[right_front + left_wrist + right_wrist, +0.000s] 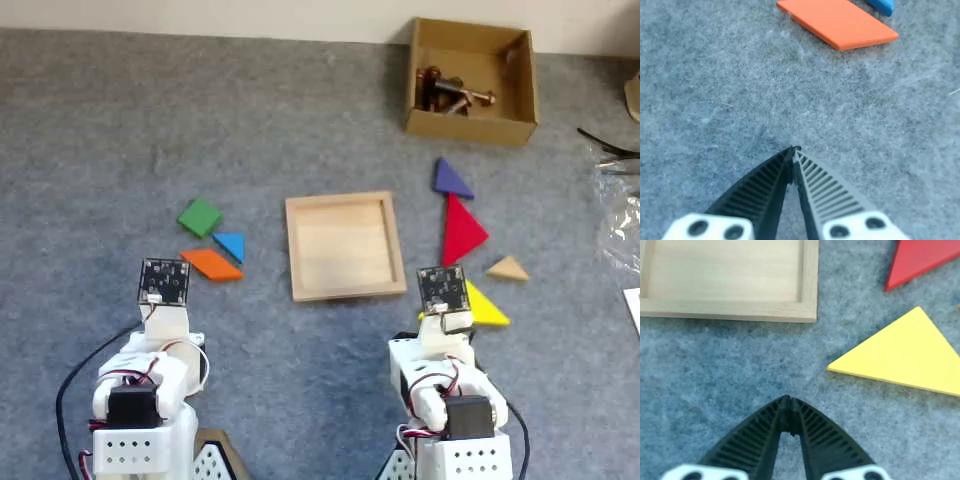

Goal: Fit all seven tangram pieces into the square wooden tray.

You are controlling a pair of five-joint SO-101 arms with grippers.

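The square wooden tray (pixel 295 250) lies mid-table with nothing in it; its near corner (pixel 807 315) appears in the right wrist view. Left of it lie a green square (pixel 200 217), a blue triangle (pixel 229 245) and an orange parallelogram (pixel 211 264) (pixel 837 22). Right of it lie a purple triangle (pixel 450 179), a red triangle (pixel 462 230) (pixel 920 260), a tan triangle (pixel 508 268) and a yellow triangle (pixel 487 308) (pixel 902 357). My left gripper (pixel 794 149) is shut over bare carpet, short of the orange piece. My right gripper (pixel 788 399) is shut beside the yellow triangle, holding nothing.
A cardboard box (pixel 470 120) with metal parts stands at the back right. Clear plastic and cables (pixel 620 200) lie at the right edge. Grey carpet (pixel 100 130) covers the table.
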